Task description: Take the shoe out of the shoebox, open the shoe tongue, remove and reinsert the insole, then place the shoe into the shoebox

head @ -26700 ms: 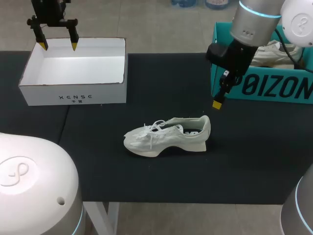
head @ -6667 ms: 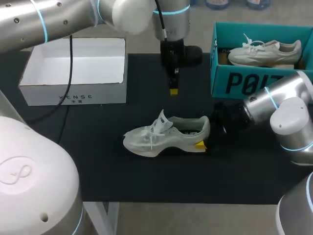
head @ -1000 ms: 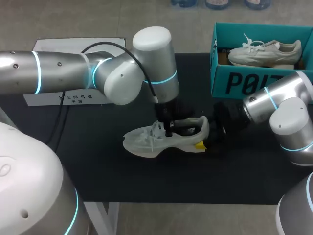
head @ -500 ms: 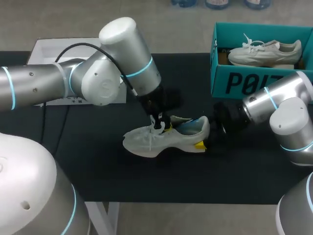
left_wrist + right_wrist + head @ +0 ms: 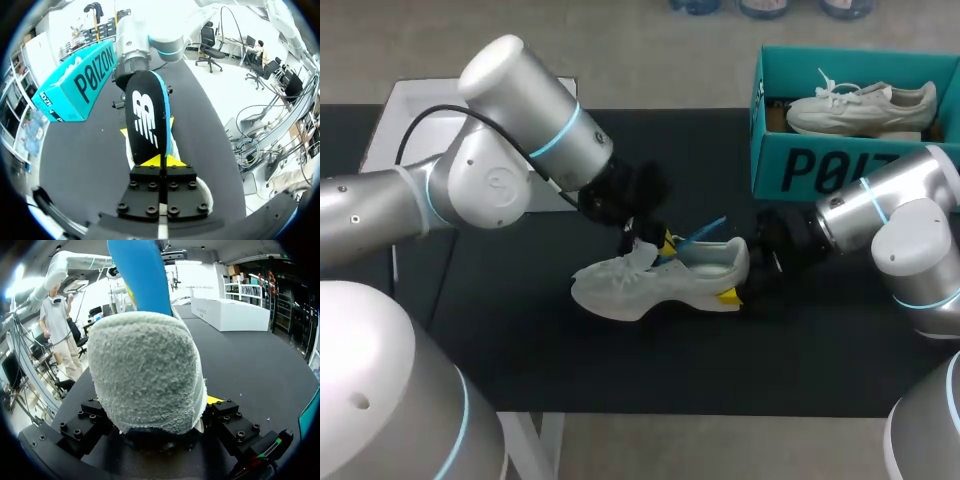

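Observation:
A pale shoe (image 5: 650, 285) lies on its sole in the middle of the black table (image 5: 620, 370), toe to the left. My right gripper (image 5: 738, 275) is shut on its heel (image 5: 145, 370), one finger on each side, with one yellow fingertip (image 5: 728, 296) showing on the near side. Above the shoe's opening, my left gripper (image 5: 662, 245) is shut on the middle of the insole (image 5: 705, 230). The insole (image 5: 147, 115), black on top and blue underneath, stands tilted up out of the shoe. Its blue underside (image 5: 142, 277) rises out of the shoe's opening. The left gripper (image 5: 160, 161) pinches it tight.
A teal shoebox (image 5: 850, 170) with another pale shoe (image 5: 860, 105) in it stands at the back right. An open white shoebox (image 5: 395, 115) sits at the back left, largely behind my left arm (image 5: 510, 160).
My left gripper has moved up and to the left with the insole, drawing its heel end out of the shoe, and that arm swung left. The right arm has come down to the shoe's heel, and the shoe stayed put.

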Robot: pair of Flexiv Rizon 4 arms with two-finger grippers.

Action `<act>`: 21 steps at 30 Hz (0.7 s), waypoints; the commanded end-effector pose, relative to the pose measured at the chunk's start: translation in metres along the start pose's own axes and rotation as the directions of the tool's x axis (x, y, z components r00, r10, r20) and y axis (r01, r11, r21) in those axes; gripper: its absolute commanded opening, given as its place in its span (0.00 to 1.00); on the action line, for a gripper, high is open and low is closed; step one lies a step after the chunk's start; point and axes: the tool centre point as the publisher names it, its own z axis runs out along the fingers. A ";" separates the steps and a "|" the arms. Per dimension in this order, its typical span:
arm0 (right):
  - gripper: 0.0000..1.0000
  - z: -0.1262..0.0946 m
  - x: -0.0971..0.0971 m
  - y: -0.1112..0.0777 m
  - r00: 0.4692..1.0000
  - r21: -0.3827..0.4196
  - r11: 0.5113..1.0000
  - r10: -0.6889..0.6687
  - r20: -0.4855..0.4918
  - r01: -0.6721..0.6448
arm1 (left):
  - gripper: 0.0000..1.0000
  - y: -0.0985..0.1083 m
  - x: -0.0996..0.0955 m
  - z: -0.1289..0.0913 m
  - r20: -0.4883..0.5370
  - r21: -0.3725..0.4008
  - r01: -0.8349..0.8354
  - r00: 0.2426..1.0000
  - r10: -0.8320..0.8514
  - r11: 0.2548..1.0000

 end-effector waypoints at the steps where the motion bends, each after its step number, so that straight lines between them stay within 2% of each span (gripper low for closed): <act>1: 0.00 0.006 -0.001 -0.005 1.000 0.002 1.000 0.002 0.001 -0.002 | 0.00 -0.008 0.000 -0.013 0.008 0.110 -0.028 1.000 0.028 0.993; 9: 0.00 0.006 -0.001 -0.005 1.000 0.002 1.000 0.002 0.001 -0.002 | 0.00 -0.046 -0.009 -0.040 0.023 0.217 -0.160 0.987 0.159 0.963; 13: 0.00 0.006 -0.001 -0.005 1.000 0.002 1.000 0.002 0.001 -0.002 | 0.00 -0.067 -0.014 -0.052 0.002 0.307 -0.237 0.969 0.249 0.922; 21: 0.00 0.006 -0.001 -0.005 1.000 0.002 1.000 0.002 0.001 -0.002 | 0.00 -0.071 -0.016 -0.054 -0.009 0.298 -0.247 0.965 0.262 0.922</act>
